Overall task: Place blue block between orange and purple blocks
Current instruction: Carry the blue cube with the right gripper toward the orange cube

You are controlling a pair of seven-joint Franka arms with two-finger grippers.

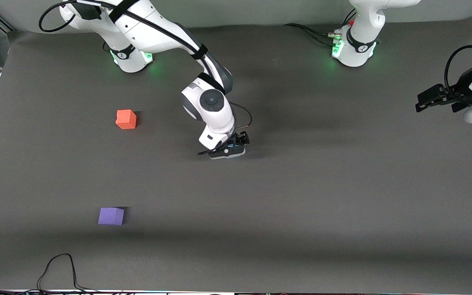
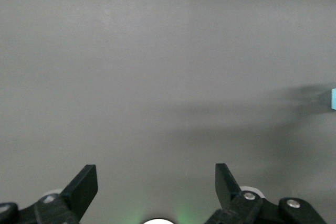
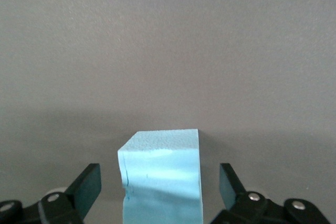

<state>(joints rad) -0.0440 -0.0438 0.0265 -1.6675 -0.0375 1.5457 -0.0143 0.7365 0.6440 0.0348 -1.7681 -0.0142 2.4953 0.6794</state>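
A: Where does the front view look from?

B: High across the table (image 1: 301, 213), facing both bases along the frame's top, taking in the whole dark surface.

A: And the wrist views?

B: Each looks out past its own finger tips at the frame's lower corners. The right wrist view sits close, the blue block (image 3: 161, 177) filling its lower centre. The left wrist view sits farther off.

A: Any overlap?

B: That block shows as a sliver at the left wrist view's right edge (image 2: 333, 98).
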